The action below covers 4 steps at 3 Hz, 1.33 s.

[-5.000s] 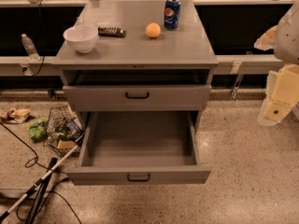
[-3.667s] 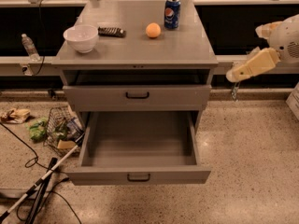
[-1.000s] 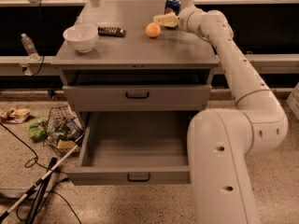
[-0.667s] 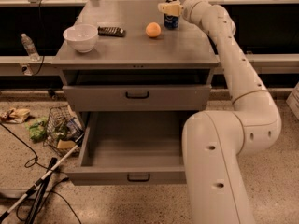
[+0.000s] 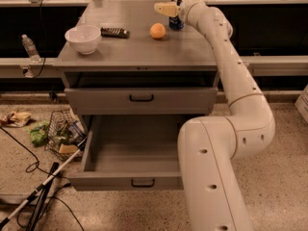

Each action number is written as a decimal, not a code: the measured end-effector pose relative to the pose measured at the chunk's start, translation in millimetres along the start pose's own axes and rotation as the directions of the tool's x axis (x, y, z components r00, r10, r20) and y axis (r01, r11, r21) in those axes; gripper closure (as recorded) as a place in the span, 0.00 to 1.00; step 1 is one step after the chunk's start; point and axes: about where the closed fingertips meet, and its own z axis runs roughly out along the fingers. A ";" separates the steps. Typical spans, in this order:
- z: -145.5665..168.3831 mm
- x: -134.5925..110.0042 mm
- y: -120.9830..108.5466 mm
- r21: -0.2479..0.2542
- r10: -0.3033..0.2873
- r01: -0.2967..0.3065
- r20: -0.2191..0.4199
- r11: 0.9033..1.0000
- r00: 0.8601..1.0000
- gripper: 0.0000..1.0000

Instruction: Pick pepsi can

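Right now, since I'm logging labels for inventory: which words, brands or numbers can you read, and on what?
None can be read.
The pepsi can, half hidden by the gripper at the cabinet top's far edge: label blurred.
The bottle on the left ledge: label too small.

Crowded back corner
Gripper (image 5: 165, 8) hangs at the can (image 5: 176, 24); orange (image 5: 157, 31) stands just left, open tabletop (image 5: 144, 52) in front.

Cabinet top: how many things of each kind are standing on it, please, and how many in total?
white bowl: 1
remote control: 1
orange fruit: 1
pepsi can: 1
Total: 4
The gripper is just above the pepsi can, not counted.
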 end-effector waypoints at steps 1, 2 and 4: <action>7.8 8.5 6.5 0.000 0.025 -0.025 -0.005 1.000 1.000 0.15; 11.4 13.1 10.5 -0.006 0.041 -0.041 -0.004 0.999 0.999 0.38; 4.8 -23.1 43.1 -0.122 0.050 -0.044 0.046 0.992 0.998 0.92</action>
